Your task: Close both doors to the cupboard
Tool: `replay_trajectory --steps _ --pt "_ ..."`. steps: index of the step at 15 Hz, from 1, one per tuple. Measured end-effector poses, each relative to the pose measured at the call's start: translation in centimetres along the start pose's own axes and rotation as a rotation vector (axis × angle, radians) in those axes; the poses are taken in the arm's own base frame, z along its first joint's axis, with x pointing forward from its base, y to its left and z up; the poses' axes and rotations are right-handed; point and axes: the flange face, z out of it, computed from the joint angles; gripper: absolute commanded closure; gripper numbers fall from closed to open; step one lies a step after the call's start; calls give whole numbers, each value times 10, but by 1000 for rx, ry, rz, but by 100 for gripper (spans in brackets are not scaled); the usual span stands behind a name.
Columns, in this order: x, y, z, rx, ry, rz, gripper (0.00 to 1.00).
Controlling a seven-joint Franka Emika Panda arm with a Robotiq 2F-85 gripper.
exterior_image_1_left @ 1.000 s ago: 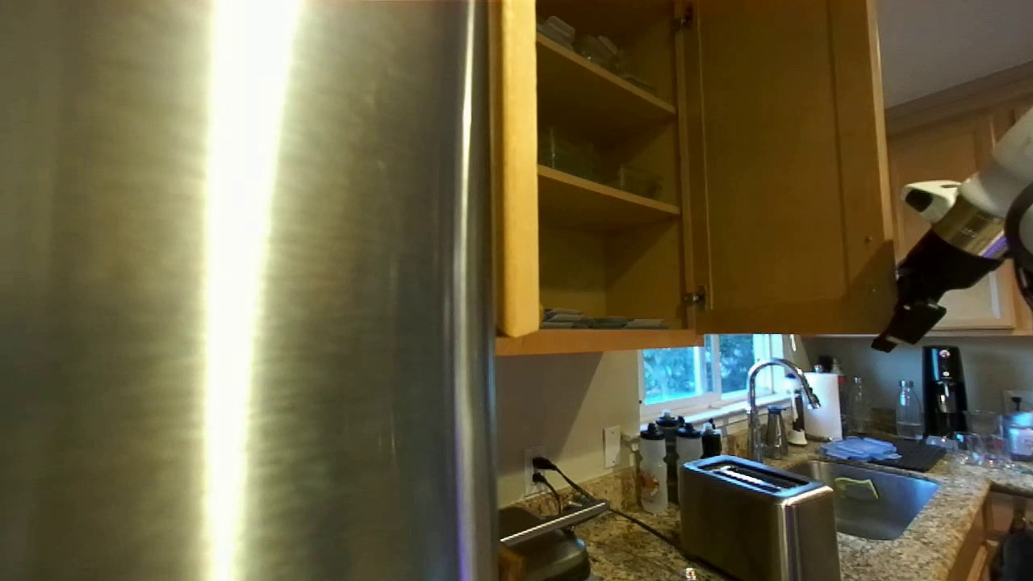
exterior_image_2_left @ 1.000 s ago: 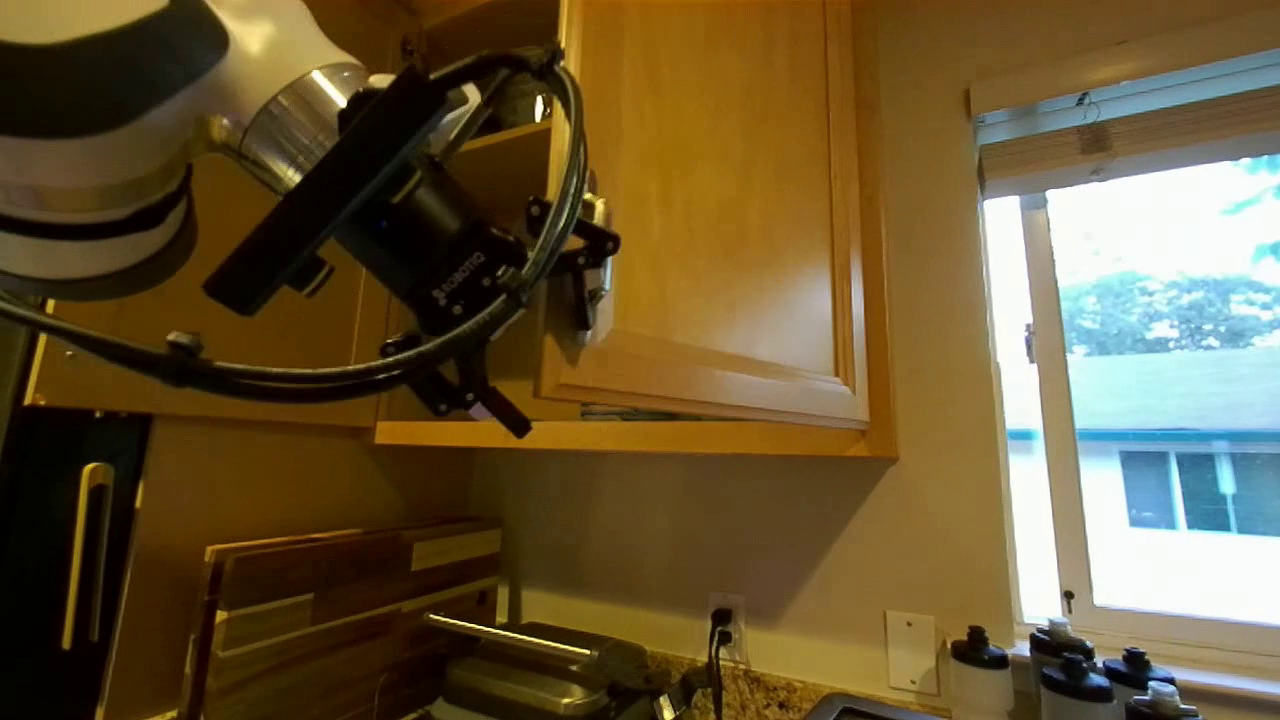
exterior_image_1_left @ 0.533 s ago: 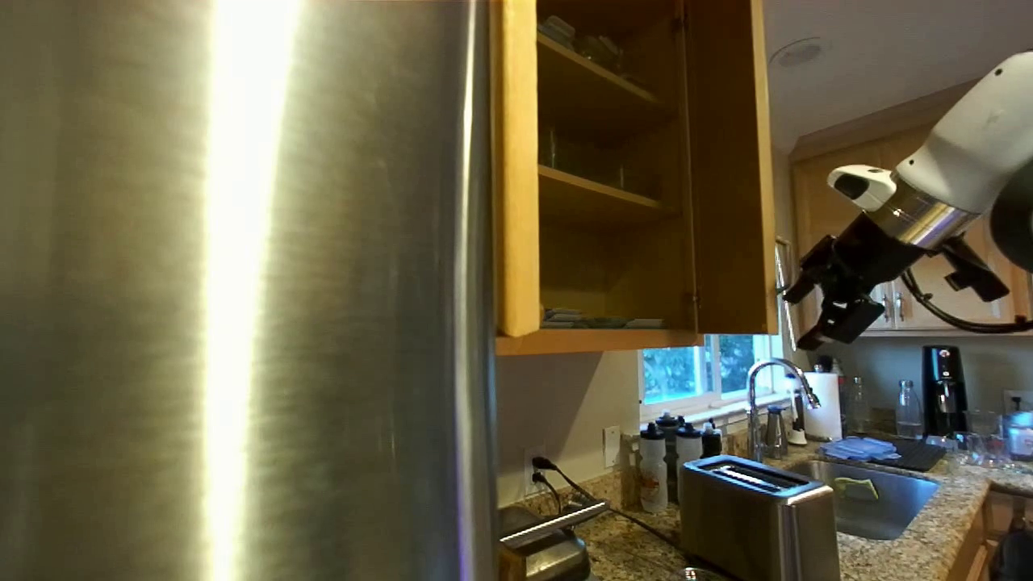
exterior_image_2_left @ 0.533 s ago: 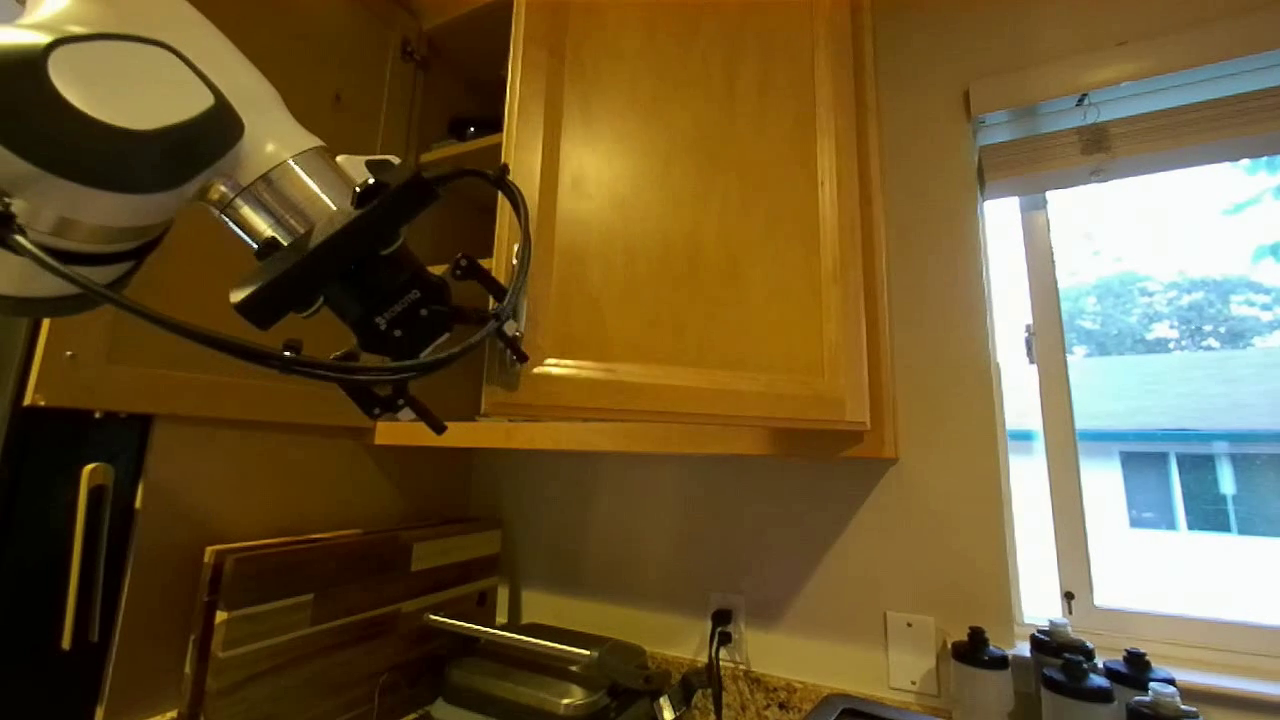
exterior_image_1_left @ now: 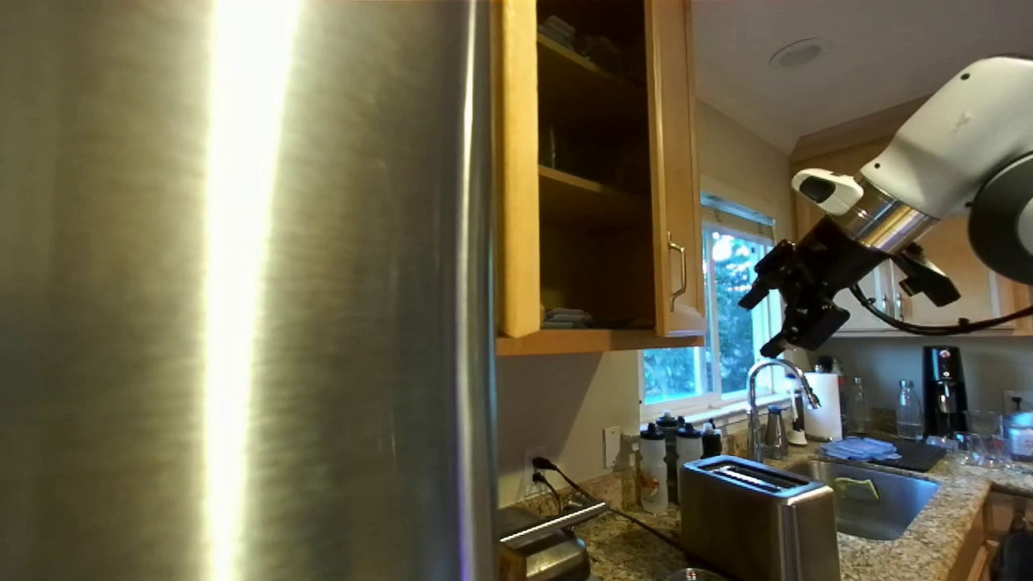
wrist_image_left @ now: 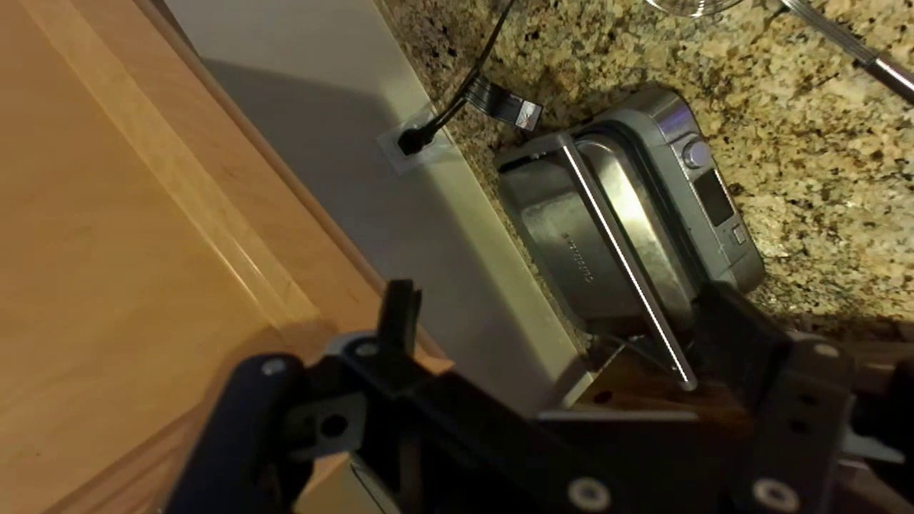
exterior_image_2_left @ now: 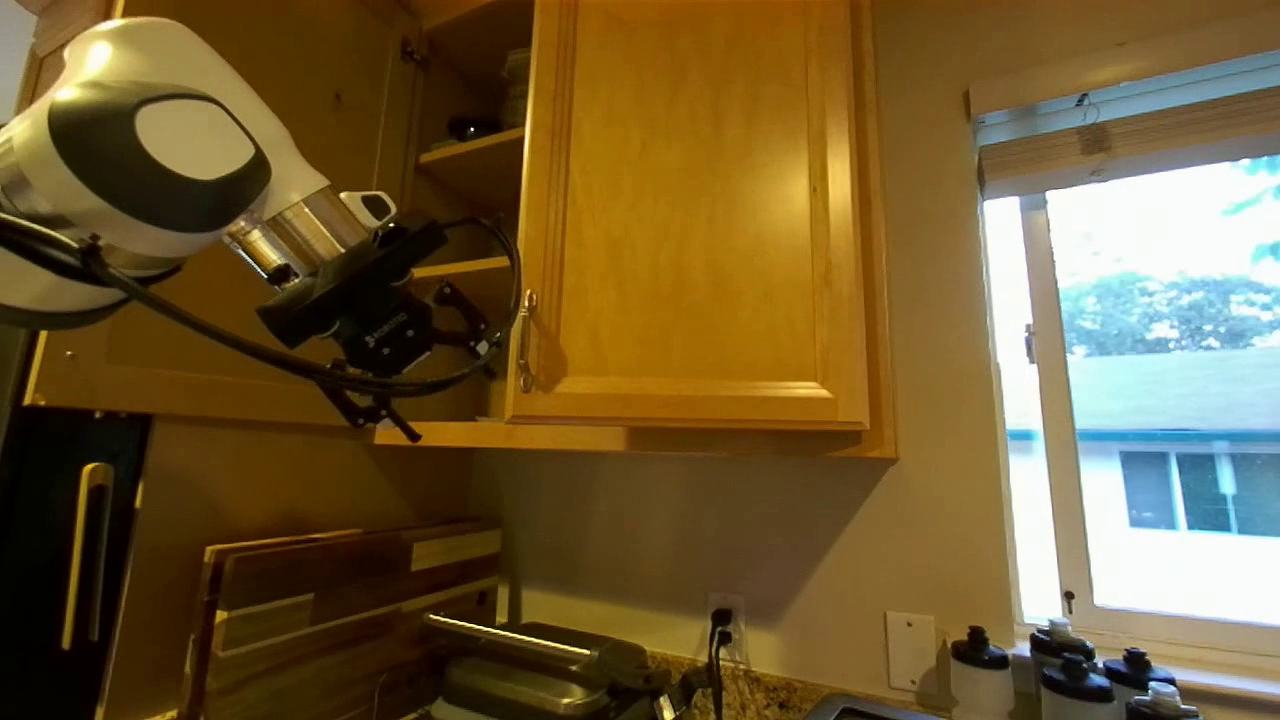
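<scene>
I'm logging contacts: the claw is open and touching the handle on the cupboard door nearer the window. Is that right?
The touching is wrong: in an exterior view, the open claw stands apart from the handle of that door.

A cream-coloured wall (exterior_image_2_left: pixel 920 530) rises from the back edge of the speckled tan-and-brown granite counter (exterior_image_1_left: pixel 960 504), partly in grey shadow (exterior_image_2_left: pixel 640 530). Above that edge are 2 white rectangular wall plates (exterior_image_2_left: pixel 911 655). Farther along, a white-framed glass window (exterior_image_2_left: pixel 1130 420) lets in strong daylight beneath a tan slatted blind (exterior_image_2_left: pixel 1130 140). A rectangular stainless-steel sink (exterior_image_1_left: pixel 896 512) lies between the counter's back and front edges. Pale wooden wall cabinets (exterior_image_1_left: pixel 980 284) hang above the far edge, under a greyish ceiling (exterior_image_1_left: pixel 742 73) with 1 round pale fixture (exterior_image_1_left: pixel 799 53). In an exterior view, a tall brushed-steel fridge (exterior_image_1_left: pixel 387 290) with vertical white glare (exterior_image_1_left: pixel 242 282) stands before the counter's near end.
</scene>
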Motion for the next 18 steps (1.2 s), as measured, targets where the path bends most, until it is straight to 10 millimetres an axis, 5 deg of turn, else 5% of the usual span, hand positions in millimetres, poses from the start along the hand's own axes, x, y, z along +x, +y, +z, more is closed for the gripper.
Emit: replay_trajectory --steps 10,18 --pt "-63 39 52 70 -360 316 0" --pt "-103 31 75 287 -694 520 0"
